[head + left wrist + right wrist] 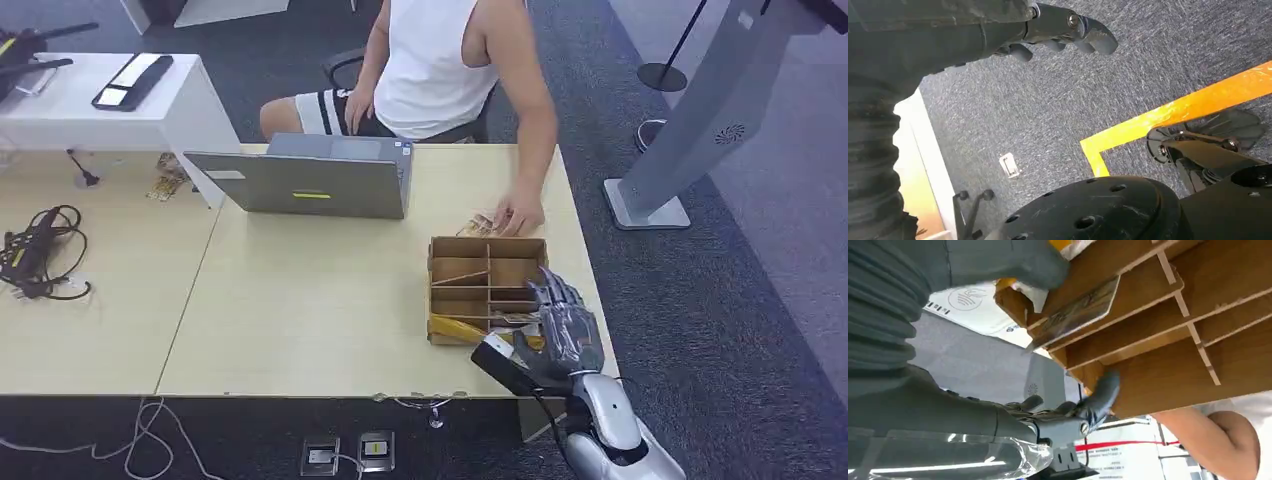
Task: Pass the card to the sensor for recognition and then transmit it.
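A wooden divided box stands at the right end of the table. My right hand reaches over its near right corner. In the right wrist view a patterned card leans tilted in a near compartment of the box. My thumb is over the box's near end, while my fingers touch the box's outer wall, apart from the card. A black camera sits on my right arm, just beside that hand. My left hand hangs over the carpet, holding nothing.
A person sits behind the table, one hand resting on loose cards beyond the box. A grey laptop stands at the back middle. Cables lie far left. A grey kiosk base stands on the floor to the right.
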### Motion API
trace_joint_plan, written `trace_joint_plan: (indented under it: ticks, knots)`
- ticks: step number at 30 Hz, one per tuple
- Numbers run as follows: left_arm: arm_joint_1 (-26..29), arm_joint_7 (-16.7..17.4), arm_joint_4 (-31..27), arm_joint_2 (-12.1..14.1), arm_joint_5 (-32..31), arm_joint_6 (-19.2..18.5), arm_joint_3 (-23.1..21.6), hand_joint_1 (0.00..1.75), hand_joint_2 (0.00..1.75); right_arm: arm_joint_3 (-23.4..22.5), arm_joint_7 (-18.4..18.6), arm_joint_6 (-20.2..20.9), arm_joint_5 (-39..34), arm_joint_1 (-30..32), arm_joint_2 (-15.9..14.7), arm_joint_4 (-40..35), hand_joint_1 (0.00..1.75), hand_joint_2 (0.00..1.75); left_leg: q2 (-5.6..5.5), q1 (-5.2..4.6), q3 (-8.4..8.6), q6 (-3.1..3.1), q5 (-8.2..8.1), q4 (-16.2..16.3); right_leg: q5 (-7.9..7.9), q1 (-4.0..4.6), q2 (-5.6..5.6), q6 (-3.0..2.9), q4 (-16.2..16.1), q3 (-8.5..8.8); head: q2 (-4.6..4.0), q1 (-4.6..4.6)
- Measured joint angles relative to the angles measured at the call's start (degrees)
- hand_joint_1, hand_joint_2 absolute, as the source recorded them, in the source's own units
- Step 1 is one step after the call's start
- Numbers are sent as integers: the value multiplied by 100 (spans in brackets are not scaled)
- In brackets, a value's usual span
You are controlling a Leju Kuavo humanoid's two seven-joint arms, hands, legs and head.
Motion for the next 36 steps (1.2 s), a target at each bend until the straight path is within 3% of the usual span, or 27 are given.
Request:
trace_joint_plan:
  ticks: [21,32,36]
  knots:
    - [0,-2,0,0,4,0,0,0,175,74,4,81,-61,-61,68,94,175,175,0,0,0,0,0,0,0,0,0,0,0,0,0,0]
    - [0,-111,0,0,-135,0,-2,0,175,24,243,-555,369,-314,68,-96,175,175,2,0,2,0,0,0,1,0,2,0,0,0,0,0]
    - [1,-138,0,0,-190,0,-4,0,175,-96,260,-606,472,-535,5,-319,175,175,1,0,3,0,2,0,2,0,1,0,0,1,0,0]
